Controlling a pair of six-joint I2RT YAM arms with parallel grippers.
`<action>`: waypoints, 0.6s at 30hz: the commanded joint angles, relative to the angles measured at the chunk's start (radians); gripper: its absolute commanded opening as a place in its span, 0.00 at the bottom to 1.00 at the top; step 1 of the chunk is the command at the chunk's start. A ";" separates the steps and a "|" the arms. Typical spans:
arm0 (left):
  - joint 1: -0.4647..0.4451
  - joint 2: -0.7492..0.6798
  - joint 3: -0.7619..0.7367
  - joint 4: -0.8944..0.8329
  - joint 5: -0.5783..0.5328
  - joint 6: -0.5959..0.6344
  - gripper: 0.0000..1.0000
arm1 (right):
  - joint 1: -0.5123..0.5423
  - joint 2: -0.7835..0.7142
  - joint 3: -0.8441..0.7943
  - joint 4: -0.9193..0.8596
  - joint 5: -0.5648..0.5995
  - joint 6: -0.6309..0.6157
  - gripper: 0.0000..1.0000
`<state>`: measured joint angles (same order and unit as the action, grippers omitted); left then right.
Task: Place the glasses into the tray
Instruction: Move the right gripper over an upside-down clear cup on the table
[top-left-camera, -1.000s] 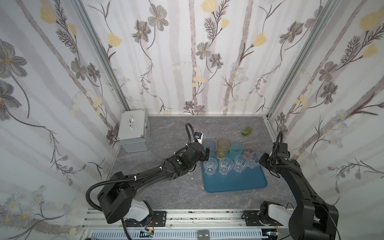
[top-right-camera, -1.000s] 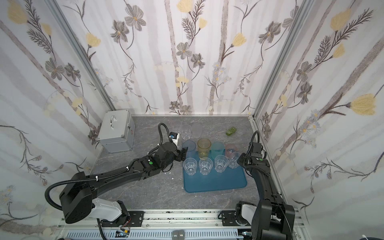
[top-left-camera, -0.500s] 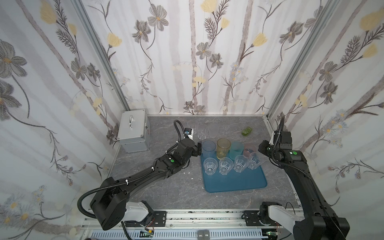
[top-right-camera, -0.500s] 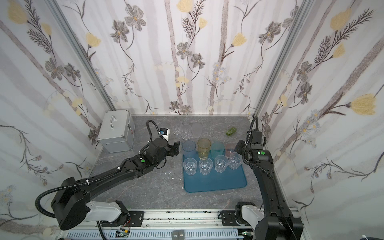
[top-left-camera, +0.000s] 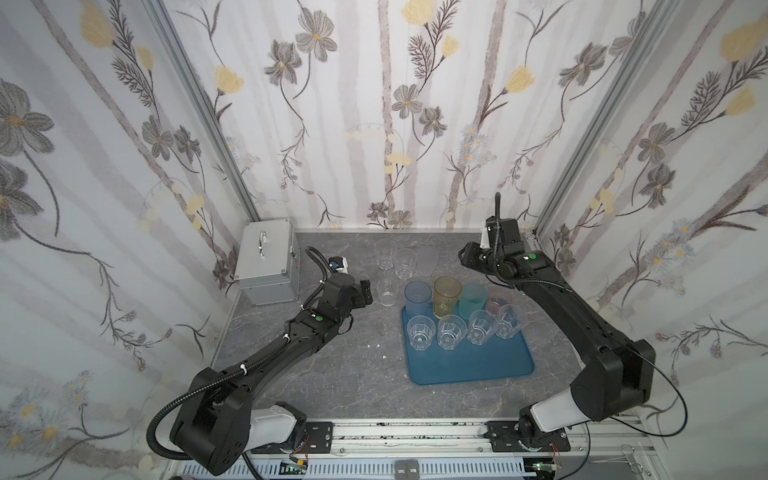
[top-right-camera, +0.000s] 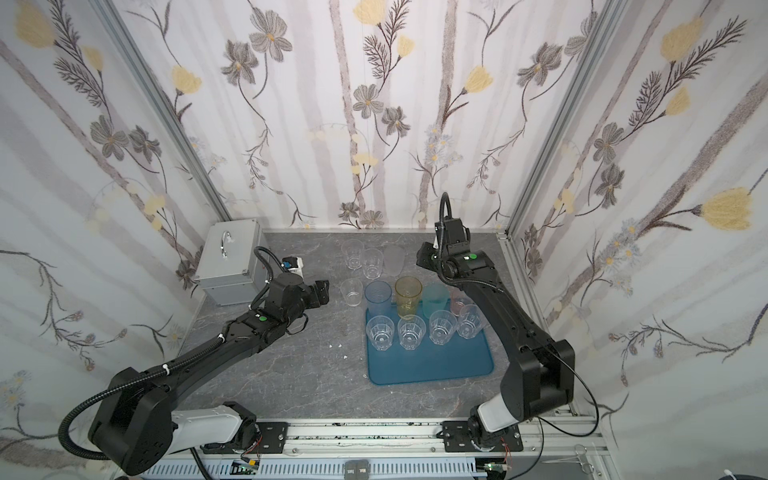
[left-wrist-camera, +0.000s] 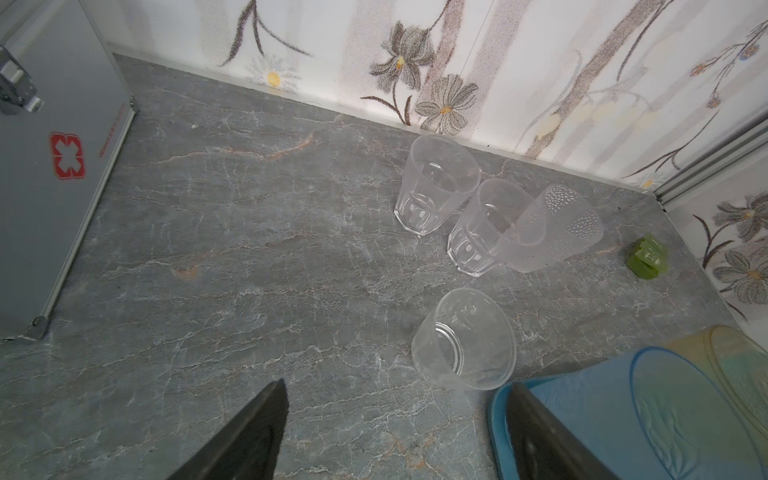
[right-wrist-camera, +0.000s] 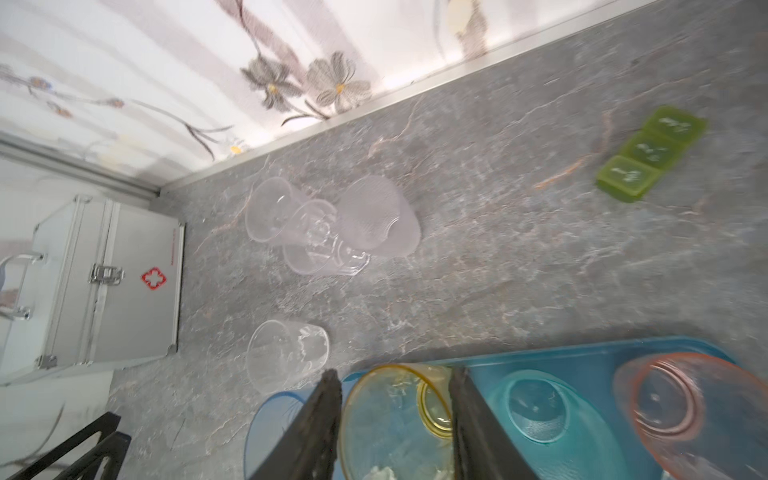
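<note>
The left claw (top-left-camera: 365, 292) hangs wide open and empty. The lone clear glass (top-left-camera: 387, 292) stands upright on the worktop (top-left-camera: 332, 374) just at its 3 o'clock in both top views, far nearer to it than to the right claw (top-left-camera: 464, 254), which is also parted and holding nothing, raised at the glass's 2 o'clock. The tray (top-left-camera: 469, 365) lies at the glass's 4 o'clock — and the left wrist view adds that the glass sits ahead of the fingers (left-wrist-camera: 249, 436), off-centre toward the tray-side one, just beside the tray's corner.
</note>
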<state>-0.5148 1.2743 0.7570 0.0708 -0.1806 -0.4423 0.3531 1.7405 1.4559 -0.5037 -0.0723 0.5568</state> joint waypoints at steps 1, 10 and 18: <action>0.008 0.021 0.001 0.014 0.031 -0.032 0.85 | 0.045 0.097 0.098 0.034 -0.026 0.004 0.44; 0.012 0.095 0.008 0.015 0.067 -0.057 0.84 | 0.150 0.430 0.450 -0.074 -0.024 -0.064 0.45; 0.010 0.089 -0.028 0.017 0.070 -0.080 0.84 | 0.160 0.625 0.626 -0.095 -0.056 -0.060 0.37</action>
<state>-0.5049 1.3689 0.7364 0.0711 -0.1085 -0.5034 0.5102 2.3318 2.0521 -0.5877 -0.1112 0.5041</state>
